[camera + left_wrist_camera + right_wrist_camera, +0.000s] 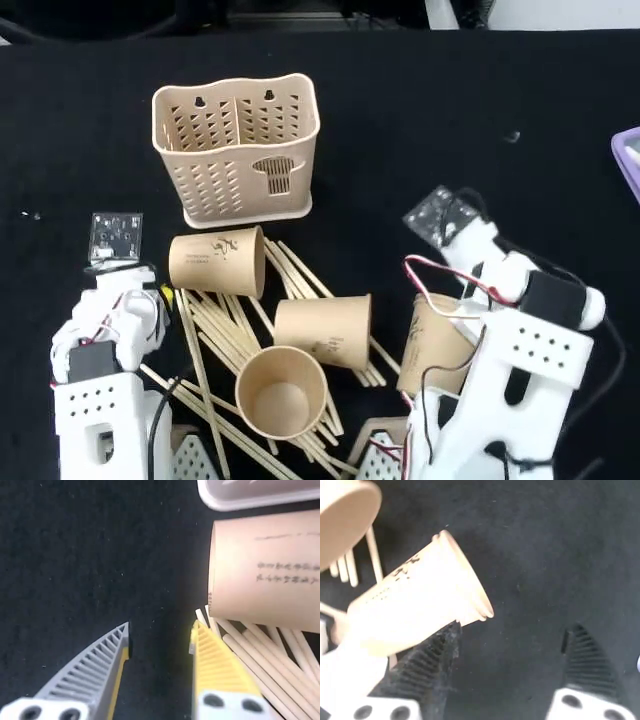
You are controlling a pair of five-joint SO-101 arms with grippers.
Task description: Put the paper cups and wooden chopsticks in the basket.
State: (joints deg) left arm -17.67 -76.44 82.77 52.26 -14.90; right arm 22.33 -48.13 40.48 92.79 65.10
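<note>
The left claw (pixel 160 635) sits spread apart by the chopsticks (pixel 260 650), and the right claw (pixel 515 637), also apart, may nudge the tipped cup (pixel 415 605) rolling before it closes.

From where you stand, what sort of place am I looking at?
Probably a robot practice bench: a black-covered table with a left arm and right arm side by side on it, and props laid out: a basket, paper cups and wooden chopsticks.
</note>
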